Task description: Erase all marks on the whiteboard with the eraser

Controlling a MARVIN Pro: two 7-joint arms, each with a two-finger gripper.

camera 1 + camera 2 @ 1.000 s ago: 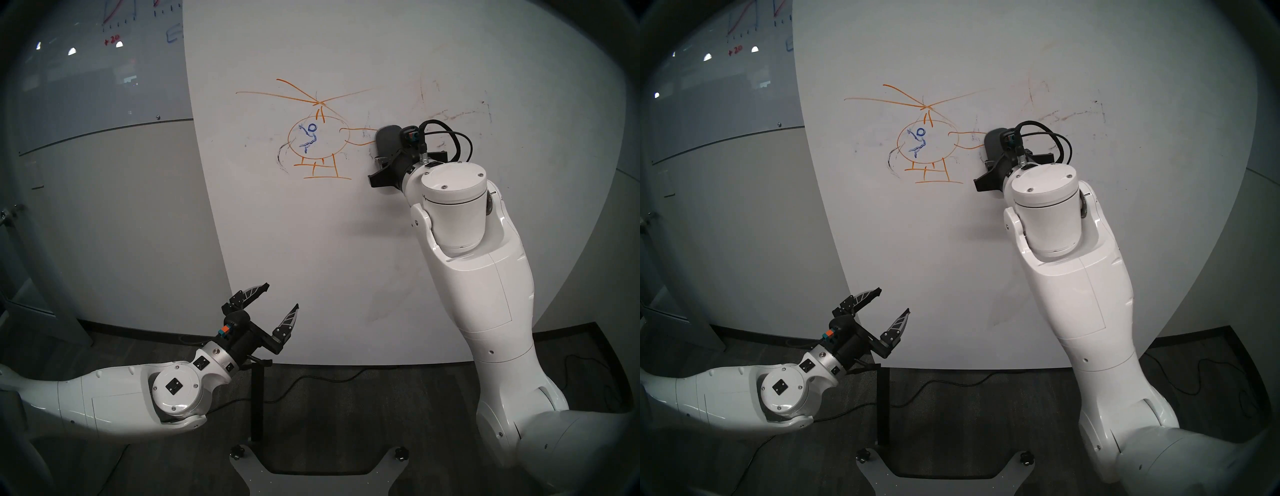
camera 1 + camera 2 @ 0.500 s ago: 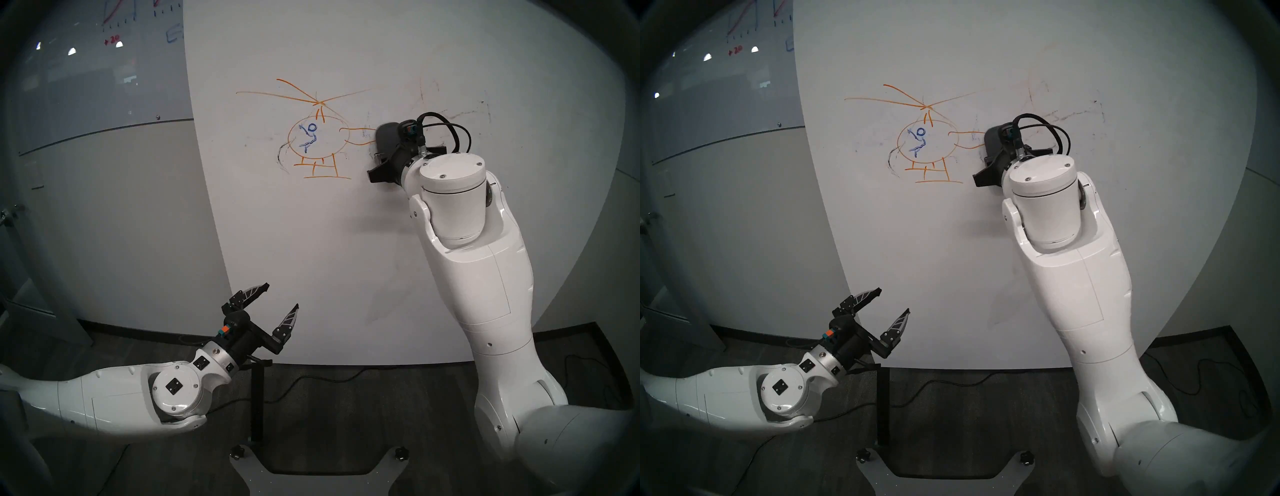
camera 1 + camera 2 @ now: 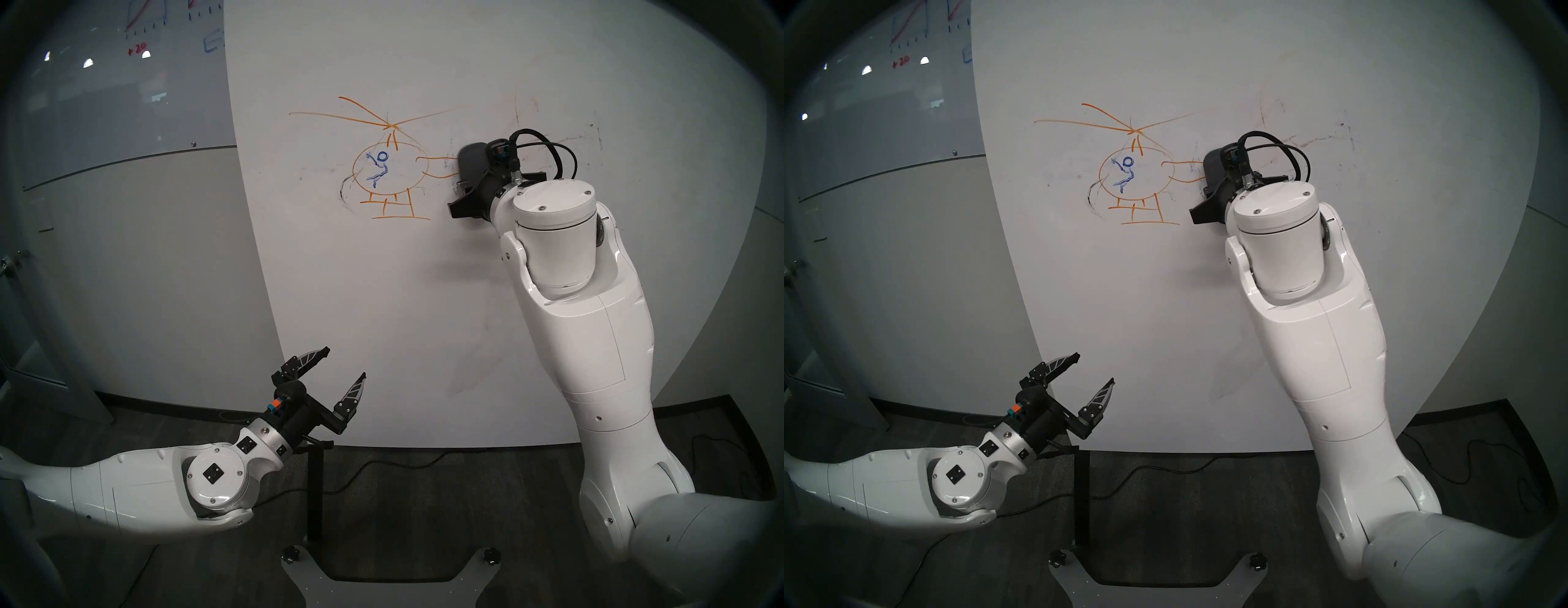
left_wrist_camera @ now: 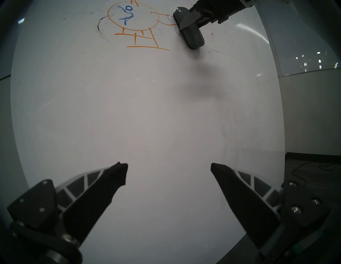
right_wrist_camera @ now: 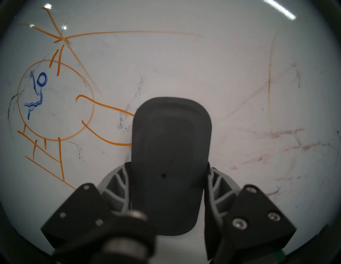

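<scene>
I see the whiteboard (image 3: pixel 424 297) upright, its orange helicopter drawing (image 3: pixel 386 170) intact. My right hand (image 5: pixel 169 177) is clamped on the eraser (image 5: pixel 170 156), pressed flat against the board at the helicopter's tail. My left hand (image 4: pixel 168 170) hangs spread wide, empty, low before the board.

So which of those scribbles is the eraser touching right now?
The orange helicopter drawing: its tail lines run right under the eraser. The blue stick figure and black scribbles lie farther left.
</scene>
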